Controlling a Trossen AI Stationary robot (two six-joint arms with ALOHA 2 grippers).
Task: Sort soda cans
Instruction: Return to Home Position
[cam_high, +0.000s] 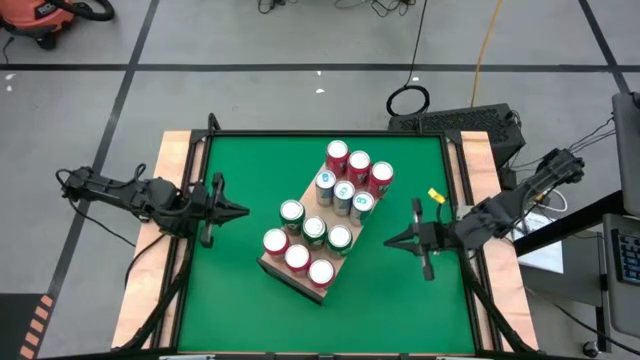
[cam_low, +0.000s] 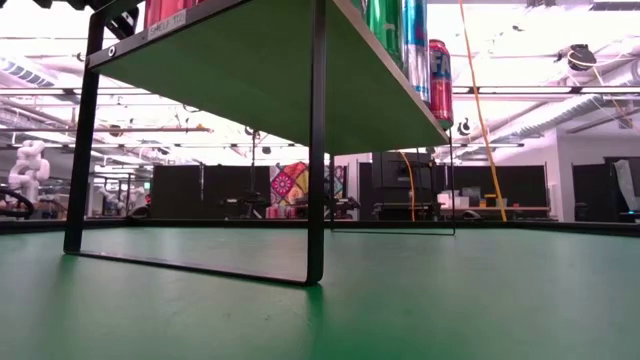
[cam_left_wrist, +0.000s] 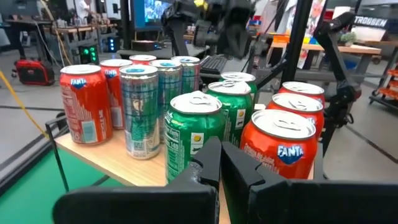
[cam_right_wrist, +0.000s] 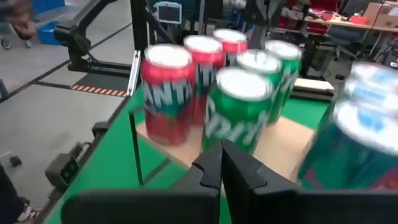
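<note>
About a dozen soda cans stand upright on a light wooden board (cam_high: 300, 285) in the middle of the green table. There are three red cans (cam_high: 358, 163) at the far end, then three teal cans (cam_high: 345, 192), three green cans (cam_high: 315, 228) and three red cans (cam_high: 297, 257) at the near end. My left gripper (cam_high: 244, 211) is shut and empty, left of the board, with a green can (cam_left_wrist: 196, 130) and a red can (cam_left_wrist: 280, 149) just ahead. My right gripper (cam_high: 388, 240) is shut and empty, right of the board, facing a green can (cam_right_wrist: 239, 112).
The board stands raised on thin black metal legs (cam_low: 316, 150) above the table. A small yellow object (cam_high: 437, 196) lies near the table's right edge. Black frame rails (cam_high: 325, 133) run along the table's sides. Bare green surface (cam_high: 240, 300) lies near and left of the board.
</note>
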